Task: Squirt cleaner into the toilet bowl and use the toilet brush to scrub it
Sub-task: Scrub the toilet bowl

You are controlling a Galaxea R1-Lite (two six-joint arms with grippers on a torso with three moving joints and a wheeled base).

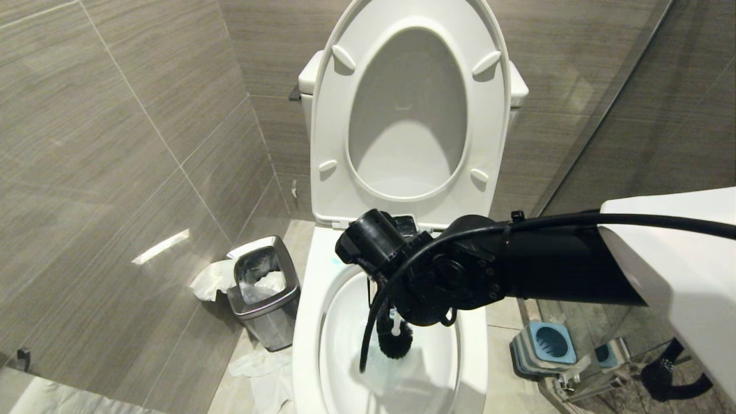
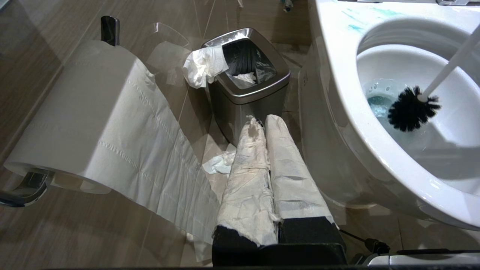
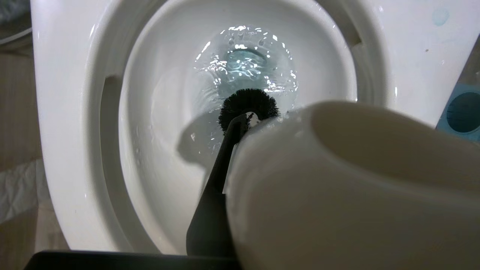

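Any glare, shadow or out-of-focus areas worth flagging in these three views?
Head view: bright glare streak on the wall tile. Left wrist view: shadow falls across the toilet bowl below the toilet brush. Right wrist view: sparkle on the water; a pale, out-of-focus shape close to the lens fills the foreground.

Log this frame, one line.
stage: scrubbing | right gripper: holds white-handled black-bristle toilet brush | head: inside white ceramic toilet bowl | left gripper: parked

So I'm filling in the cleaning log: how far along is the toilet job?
Cleaner is already in: blue-tinted water and smears on the toilet bowl rim. Scrubbing is under way, with the right claw holding the toilet brush in the basin. Still left: finishing the scrub.
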